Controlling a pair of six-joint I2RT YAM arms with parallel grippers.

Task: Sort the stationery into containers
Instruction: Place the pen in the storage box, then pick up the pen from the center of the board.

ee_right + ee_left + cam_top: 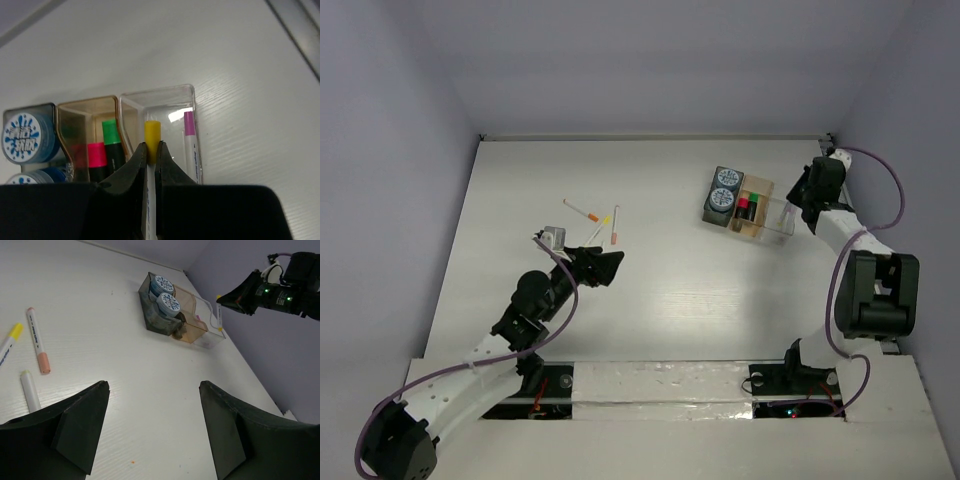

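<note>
The yellow-tipped pen (152, 131) sits pinched between my right fingers (141, 161), which are closed tight on its white barrel. Its long axis runs crosswise to my fingers, yellow end up. From the left wrist's view it hangs close to upright over the clear end of the tray (157, 92). I cannot tell whether its lower end touches the rim.

In that clear compartment lies a pink-purple-ended pen (189, 142), coloured end toward the far wall. The tan compartment next to it holds the green piece (109, 132) and the pink-red piece (96, 154), both lying down. Past them, in the dark section, are the two canisters (22, 137), patterned tops up.

Well apart from all this, my left fingers (90, 402) are spread wide over the surface (125, 365) with nothing between them. Just beyond them lie loose pens — an orange-ended pen (38, 340), a yellow-ended one (10, 340) and a white one (30, 390) — flat and pointing different ways.
</note>
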